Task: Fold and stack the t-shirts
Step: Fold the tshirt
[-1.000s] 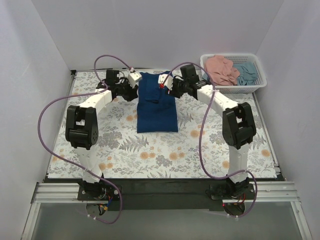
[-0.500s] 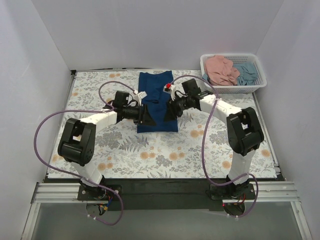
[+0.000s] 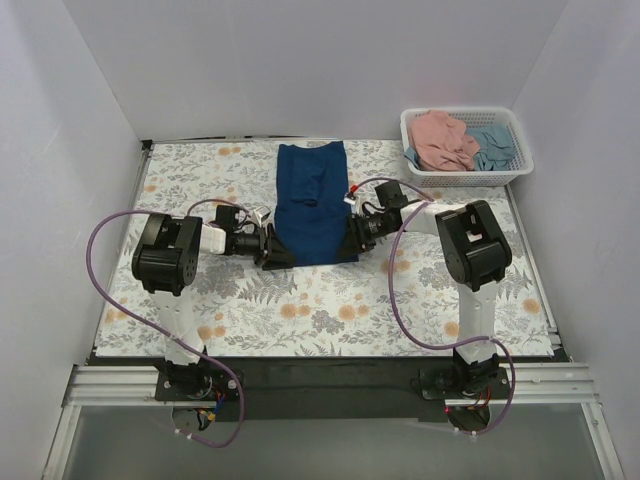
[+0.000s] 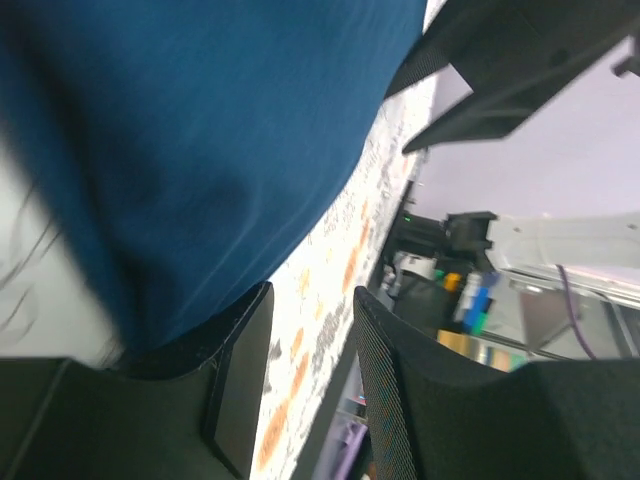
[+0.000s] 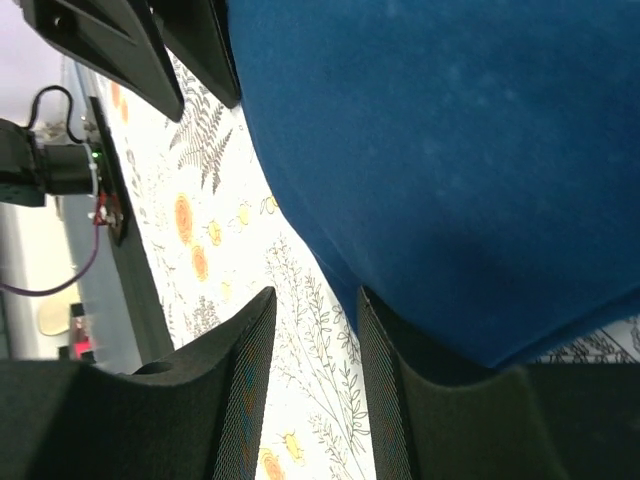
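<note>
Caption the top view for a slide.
Left gripper, right gripper at near corners of navy t-shirt; pink shirt, teal shirt in basket.

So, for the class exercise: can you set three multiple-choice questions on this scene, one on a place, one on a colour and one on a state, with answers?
1. Where does the white lattice basket stand on the table?
A. near left corner
B. far right corner
C. centre

2. What colour is the t-shirt lying flat between the two arms?
A. salmon pink
B. dark navy
C. white

3. How do the left gripper and the right gripper stand?
A. both open
B. both shut on the basket
C. left open, right shut on a pink shirt

Answers:
1 B, it sits at the far right in the top view.
2 B, the folded cloth is navy.
3 A, each wrist view shows the table's floral pattern in the gap.
</note>
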Robot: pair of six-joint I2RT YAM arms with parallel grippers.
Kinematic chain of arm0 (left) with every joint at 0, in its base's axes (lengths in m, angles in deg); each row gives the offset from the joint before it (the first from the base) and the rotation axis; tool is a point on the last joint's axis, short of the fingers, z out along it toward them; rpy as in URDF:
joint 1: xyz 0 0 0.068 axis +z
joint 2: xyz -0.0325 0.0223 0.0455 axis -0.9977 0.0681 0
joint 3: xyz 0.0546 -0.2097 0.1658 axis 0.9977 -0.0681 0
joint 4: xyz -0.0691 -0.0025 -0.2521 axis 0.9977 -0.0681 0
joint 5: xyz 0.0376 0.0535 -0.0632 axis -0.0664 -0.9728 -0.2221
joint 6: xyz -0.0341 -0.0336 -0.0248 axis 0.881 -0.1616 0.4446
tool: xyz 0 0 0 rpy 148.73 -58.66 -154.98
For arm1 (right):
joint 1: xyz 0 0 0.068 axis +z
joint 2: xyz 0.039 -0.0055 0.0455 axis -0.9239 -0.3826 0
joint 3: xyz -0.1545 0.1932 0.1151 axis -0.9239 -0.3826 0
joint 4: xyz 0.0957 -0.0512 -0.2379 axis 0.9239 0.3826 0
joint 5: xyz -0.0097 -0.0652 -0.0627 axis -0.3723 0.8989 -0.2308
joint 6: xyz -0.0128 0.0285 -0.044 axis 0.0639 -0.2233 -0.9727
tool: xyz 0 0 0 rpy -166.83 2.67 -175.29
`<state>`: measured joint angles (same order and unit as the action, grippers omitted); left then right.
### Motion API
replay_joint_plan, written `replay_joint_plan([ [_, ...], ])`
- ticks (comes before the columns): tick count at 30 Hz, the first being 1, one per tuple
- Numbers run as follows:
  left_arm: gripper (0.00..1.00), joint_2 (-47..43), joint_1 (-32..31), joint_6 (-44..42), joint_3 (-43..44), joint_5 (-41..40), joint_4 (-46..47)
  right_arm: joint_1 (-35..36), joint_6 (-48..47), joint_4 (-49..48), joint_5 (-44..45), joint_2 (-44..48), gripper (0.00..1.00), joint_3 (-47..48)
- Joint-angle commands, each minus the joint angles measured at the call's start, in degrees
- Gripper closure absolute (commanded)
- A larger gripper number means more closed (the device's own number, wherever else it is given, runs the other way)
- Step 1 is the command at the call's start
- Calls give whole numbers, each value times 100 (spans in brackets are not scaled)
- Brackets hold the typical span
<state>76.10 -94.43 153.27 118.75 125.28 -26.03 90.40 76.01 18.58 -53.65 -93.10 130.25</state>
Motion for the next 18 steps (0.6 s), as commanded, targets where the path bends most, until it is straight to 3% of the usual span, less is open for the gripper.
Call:
replay_joint_plan([
  [1, 62, 120, 288, -106, -373, -213, 36, -110, 108, -132, 301, -119, 55, -286],
  [5, 62, -442, 420, -755, -391, -63, -719, -110, -57, 35, 160, 433, 55, -479],
  [11, 62, -1995, 473, -2960, -22, -430, -2196, -101, -2243, 1370, 1009, 1856, 51, -111],
  [15, 61, -2815, 421, -4577, -162, -949, -2023, 284, -3860, 1460, 2267, 2394, 46, -215],
  [18, 61, -3089, -17, -5992, -408, -1388, -1697, 837, -4960, 1048, 3024, 2579, 44, -592],
])
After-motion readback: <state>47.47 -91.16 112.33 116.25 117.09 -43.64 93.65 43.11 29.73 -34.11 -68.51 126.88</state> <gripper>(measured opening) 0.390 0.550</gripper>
